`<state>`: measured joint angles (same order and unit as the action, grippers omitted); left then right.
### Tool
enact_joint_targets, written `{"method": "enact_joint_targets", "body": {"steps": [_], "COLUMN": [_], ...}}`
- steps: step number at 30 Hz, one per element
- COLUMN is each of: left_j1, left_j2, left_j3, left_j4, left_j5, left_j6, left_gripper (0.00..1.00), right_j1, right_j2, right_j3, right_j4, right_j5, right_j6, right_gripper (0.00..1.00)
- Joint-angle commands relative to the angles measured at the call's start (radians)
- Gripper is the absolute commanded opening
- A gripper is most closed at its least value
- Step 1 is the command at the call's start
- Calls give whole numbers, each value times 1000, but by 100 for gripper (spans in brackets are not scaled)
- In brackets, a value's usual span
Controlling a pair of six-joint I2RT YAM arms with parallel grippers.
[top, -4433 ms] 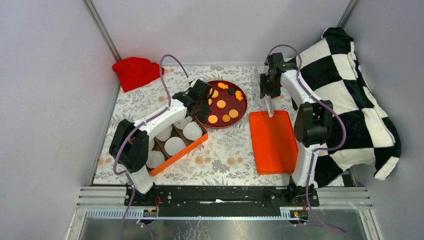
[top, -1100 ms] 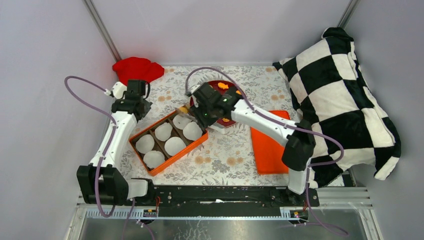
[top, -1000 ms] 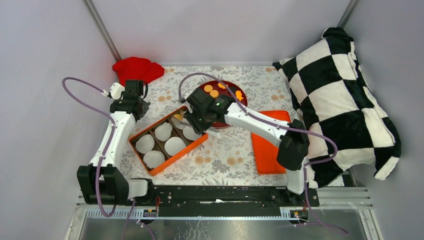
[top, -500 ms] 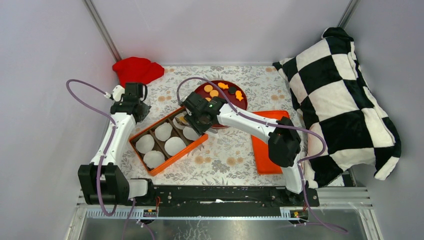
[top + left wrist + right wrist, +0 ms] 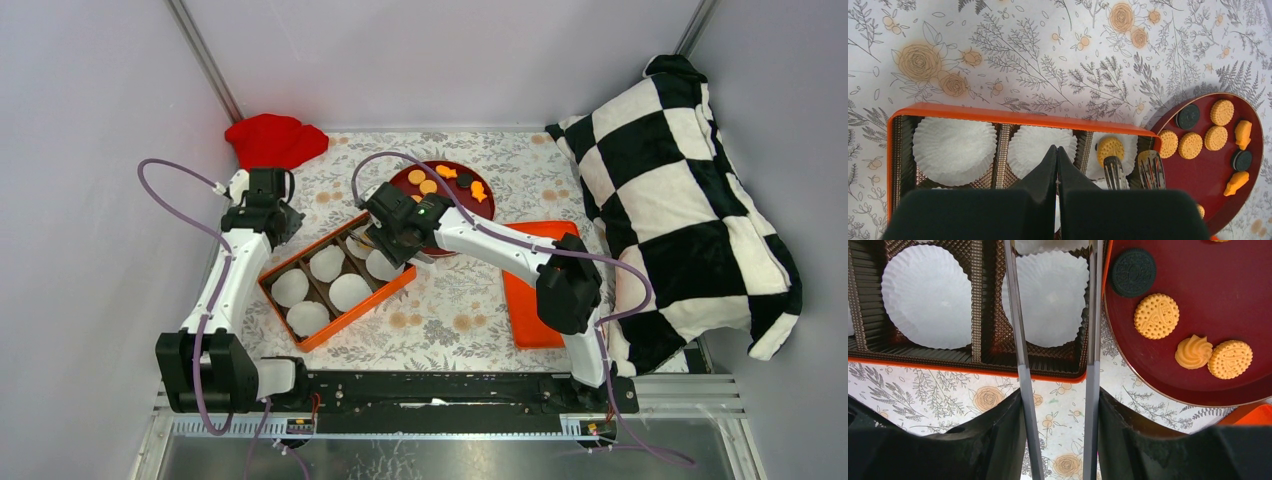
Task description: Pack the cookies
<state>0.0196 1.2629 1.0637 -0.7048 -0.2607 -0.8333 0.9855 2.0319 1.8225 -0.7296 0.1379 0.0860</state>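
Observation:
Several round orange-yellow cookies (image 5: 428,187) lie on a dark red plate (image 5: 487,208), with dark cookies and fish-shaped ones. One cookie (image 5: 1110,149) lies in a white liner in the far end compartment of the orange box (image 5: 998,114). My right gripper (image 5: 392,232) holds grey tongs (image 5: 1020,365), whose spread tips (image 5: 1115,170) hover just by that cookie. In the right wrist view the gripper (image 5: 1058,405) sits over the box's edge, with cookies (image 5: 1156,316) on the plate at right. My left gripper (image 5: 1056,150) is shut and empty above the box.
The box (image 5: 350,318) holds several white crinkled liners (image 5: 926,296). An orange lid (image 5: 545,290) lies right of the plate. A checkered pillow (image 5: 690,190) fills the right side. A red cloth (image 5: 270,140) sits at the far left corner.
My right arm carried a cookie in the tongs from the plate to over the box; the cookie now lies in the far liner and the tongs are spread. The left arm moved up and to the left.

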Motion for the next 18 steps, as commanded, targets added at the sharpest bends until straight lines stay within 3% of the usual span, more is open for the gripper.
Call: {"method": "enact_joint_targets", "body": {"steps": [1, 8, 18], "left_j1": [8, 8, 6], "left_j2": [-11, -2, -10], "left_j3": [-12, -12, -22], "left_j4": [49, 57, 84], "left_j5": [29, 49, 113], "left_j6": [32, 34, 21], "left_gripper": [0, 0, 0], "right_j1": [-4, -5, -13], "right_j2": [-32, -79, -301], "right_j3": [11, -10, -237], "right_j4": [46, 58, 70], "right_j5": [16, 64, 335], "right_j6": [-19, -3, 27], "right_gripper": [53, 50, 54]}}
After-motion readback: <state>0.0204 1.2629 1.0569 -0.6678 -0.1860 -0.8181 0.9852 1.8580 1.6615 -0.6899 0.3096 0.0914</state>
